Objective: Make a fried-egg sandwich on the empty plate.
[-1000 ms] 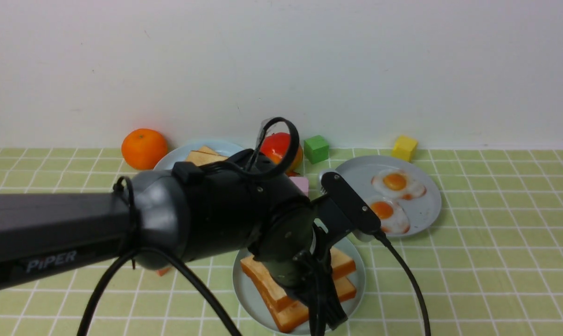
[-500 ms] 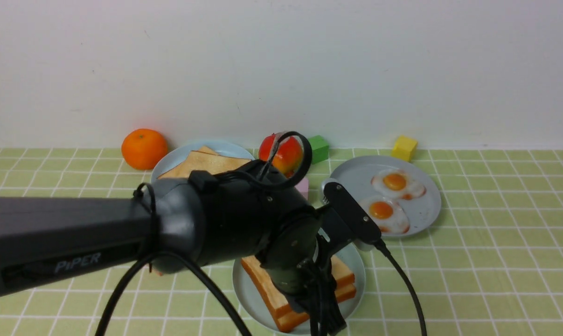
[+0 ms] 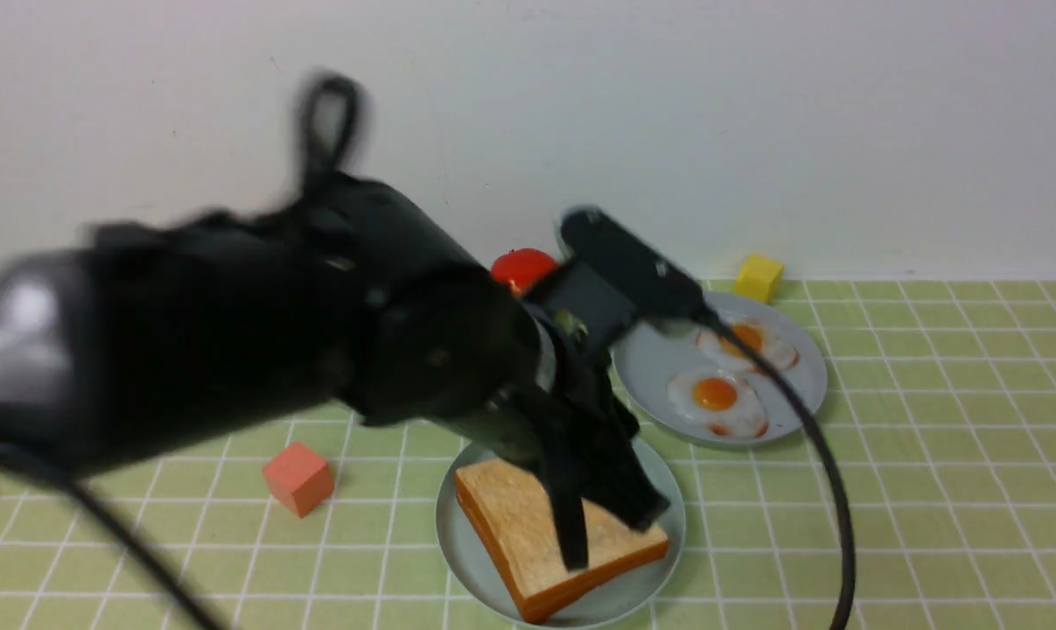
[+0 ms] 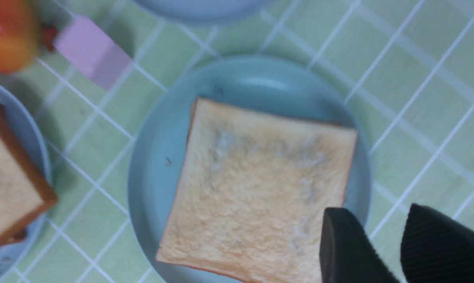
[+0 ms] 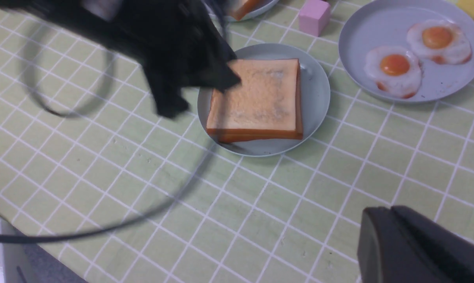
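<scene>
— Golden-tan toast fills my left wrist view: the sandwich (image 4: pixel 260 184) sits square on the plate (image 4: pixel 154 173), directly under the left gripper (image 4: pixel 372 224).
— Is the gripper on it?
— No. Its 2 fingers stand apart with a bare gap between them, tips over one corner of the top slice, clamped on nothing. The arm is smeared in the front view, so I can't say how high the tips are.
— And the egg?
— I can't see one on the mint plate. If it's there, it's under the top slice, and the stack's side is too blurred for me to find a seam. Beyond the gripper and off to its right, a spare egg (image 3: pixel 718 398) and a second spare egg (image 3: pixel 759 346) lie on the grey plate (image 3: pixel 799 385).
— Right arm?
— The right gripper (image 5: pixel 394 216) hangs well apart from the sandwich, which lies ahead of it and to its left. Its jaws look pressed together and empty.
— So which step?
— I judge it's the last one: top slice laid, letting go. Next I want the left gripper straight up and clear, fingers apart so a pad doesn't catch the crust and slide the slice off square. Then I check the stack from the right wrist view.
</scene>
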